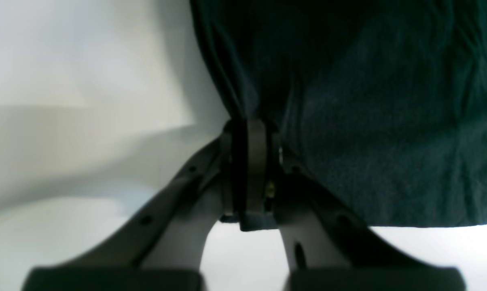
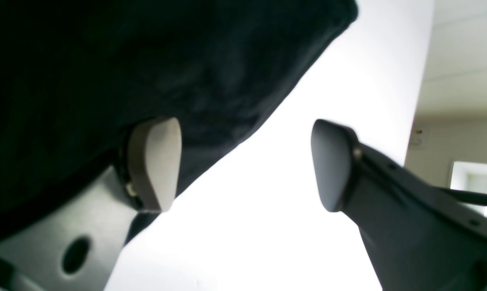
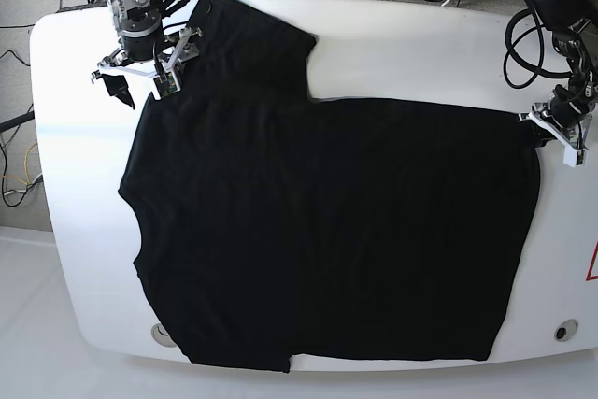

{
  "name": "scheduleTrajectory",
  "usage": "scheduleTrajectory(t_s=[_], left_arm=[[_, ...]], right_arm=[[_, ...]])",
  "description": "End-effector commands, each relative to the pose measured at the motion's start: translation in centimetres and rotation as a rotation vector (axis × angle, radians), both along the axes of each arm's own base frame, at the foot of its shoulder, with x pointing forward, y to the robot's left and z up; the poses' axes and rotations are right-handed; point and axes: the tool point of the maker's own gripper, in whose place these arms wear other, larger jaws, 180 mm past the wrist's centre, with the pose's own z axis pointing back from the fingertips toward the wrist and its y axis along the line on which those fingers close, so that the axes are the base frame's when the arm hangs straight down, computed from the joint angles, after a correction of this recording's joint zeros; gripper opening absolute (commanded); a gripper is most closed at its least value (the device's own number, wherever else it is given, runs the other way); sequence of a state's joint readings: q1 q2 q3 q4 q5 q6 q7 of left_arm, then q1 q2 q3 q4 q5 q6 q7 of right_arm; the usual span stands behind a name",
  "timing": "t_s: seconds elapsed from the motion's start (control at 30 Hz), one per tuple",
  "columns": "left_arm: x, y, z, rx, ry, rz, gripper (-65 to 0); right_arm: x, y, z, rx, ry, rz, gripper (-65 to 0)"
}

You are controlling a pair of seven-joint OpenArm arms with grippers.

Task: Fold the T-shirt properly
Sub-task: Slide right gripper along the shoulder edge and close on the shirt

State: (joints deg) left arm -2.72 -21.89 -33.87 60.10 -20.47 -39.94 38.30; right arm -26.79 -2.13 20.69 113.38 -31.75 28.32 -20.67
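the black t-shirt [image 3: 318,231] lies spread flat on the white table [image 3: 75,231], covering most of it. its long axis runs across the table: the neckline end is at the side of my right arm, the hem end at the side of my left arm. one short sleeve [image 3: 252,44] sticks out toward the far edge, close to my right arm.

my left gripper [image 1: 249,133] is clamped tight on the far hem corner of the shirt; from its wrist camera the dark cloth rises straight out of the closed pads [image 1: 255,161] and fans away to the right. in the overhead view this gripper [image 3: 559,128] sits at the shirt's far corner.

my right gripper [image 2: 245,161] has its jaws spread wide and grips nothing. one finger [image 2: 154,161] hovers above the cloth near the shoulder; the other [image 2: 328,165] hangs over bare table.

i judge the right hand must close on the shoulder edge just beside it before both far corners can lift together.
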Motion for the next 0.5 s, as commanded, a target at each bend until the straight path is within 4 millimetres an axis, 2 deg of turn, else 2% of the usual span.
scheduleTrajectory(t_s=[0.0, 0.17, 0.37, 0.47], left_arm=[[-1.4, 0.4, -1.0, 0.037, 0.095, -0.022, -64.2], [-1.4, 0.5, -1.0, 0.037, 0.095, -0.021, -64.2], [-1.4, 0.5, -1.0, 0.037, 0.095, -0.021, -64.2], [-1.4, 0.5, -1.0, 0.037, 0.095, -0.021, -64.2]], right_arm=[[1.0, -0.2, 1.2, 0.013, -0.058, -0.032, -16.8], [1.8, -0.4, 1.7, 0.040, -0.090, -0.083, -16.8], [2.5, 0.3, 1.8, 0.117, -0.100, -0.097, -16.5], [2.8, -0.2, 2.0, 0.163, -0.099, -0.125, -14.9]])
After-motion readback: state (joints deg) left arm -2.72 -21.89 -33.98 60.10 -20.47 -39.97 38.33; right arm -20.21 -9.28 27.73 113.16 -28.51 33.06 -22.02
